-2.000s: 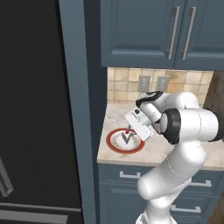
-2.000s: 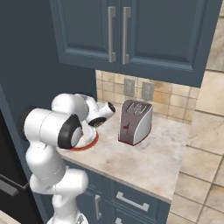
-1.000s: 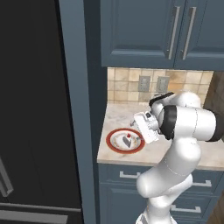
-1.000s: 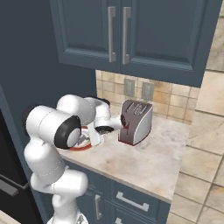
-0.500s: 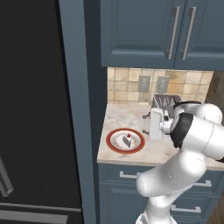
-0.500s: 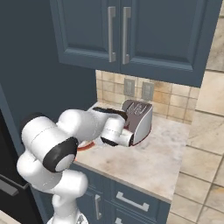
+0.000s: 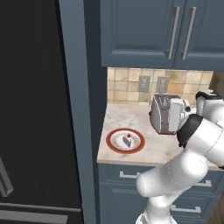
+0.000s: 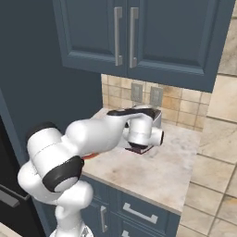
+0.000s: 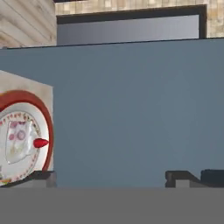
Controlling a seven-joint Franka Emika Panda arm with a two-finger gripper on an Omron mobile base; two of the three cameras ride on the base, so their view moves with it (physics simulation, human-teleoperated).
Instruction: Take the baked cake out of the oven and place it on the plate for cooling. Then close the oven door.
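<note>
While the cake (image 7: 127,141) already sits on the plate (image 7: 109,141), the trouble left for you lies in the way out, since the oven door is yet to be shut and, as I judge it, the base must drive off to reach it. Start at the left: the tall blue panel (image 7: 74,109) stands right against the counter (image 7: 131,118), and a wide swing of the arm (image 7: 201,140) that way could strike it. Next comes the plate, close to the counter's front edge; a low sweep of the elbow or forearm across it could push it off or tip the cake over. Further right, the toaster (image 7: 164,116) is the nearest hazard: the wrist (image 8: 141,132) hangs just in front of it, perhaps touching, though you cannot tell which, so a turn of the hand before you lift could shove it along the counter.

As for the pose, the arm rises from the base, bends at a high elbow and lays the forearm level over the counter, the hand turned sideways beside the toaster. In the hand view the gripper (image 9: 118,177) looks along the panel's side, its two tips spread wide with nothing between them, so the claw is released; the cake lies well off to one side of it, upright, its cherry showing, apart from both tips
</note>
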